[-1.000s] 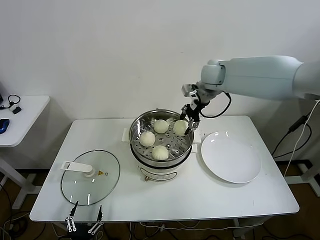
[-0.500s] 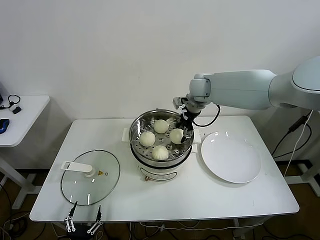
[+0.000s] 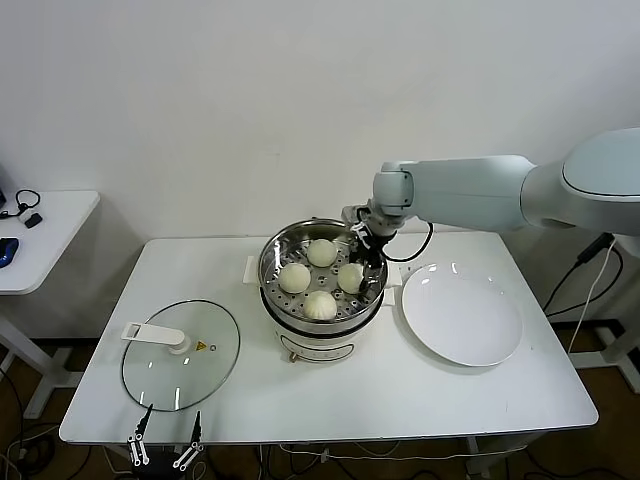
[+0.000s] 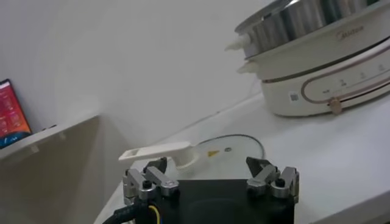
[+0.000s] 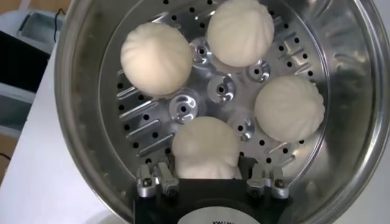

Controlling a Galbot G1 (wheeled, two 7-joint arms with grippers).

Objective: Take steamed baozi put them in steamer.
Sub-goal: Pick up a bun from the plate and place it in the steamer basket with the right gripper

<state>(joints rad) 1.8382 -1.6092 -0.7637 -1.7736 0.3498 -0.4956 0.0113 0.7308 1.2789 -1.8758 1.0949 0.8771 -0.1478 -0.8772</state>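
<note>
Head view: right gripper (image 3: 362, 268) down inside the steamer (image 3: 272, 262), clenched around the fourth baozi (image 5: 206, 148); left gripper (image 4: 210, 181) parked, fingers spread, near the lid (image 3: 180, 354).

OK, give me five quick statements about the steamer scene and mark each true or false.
1. Four steamed baozi sit in the steamer. True.
2. The white plate holds one bun. False; it is bare.
3. The glass lid covers the steamer. False; it lies on the table.
4. The right gripper is inside the steamer around a bun. True.
5. The left gripper holds the lid handle. False; it is open and empty.
</note>
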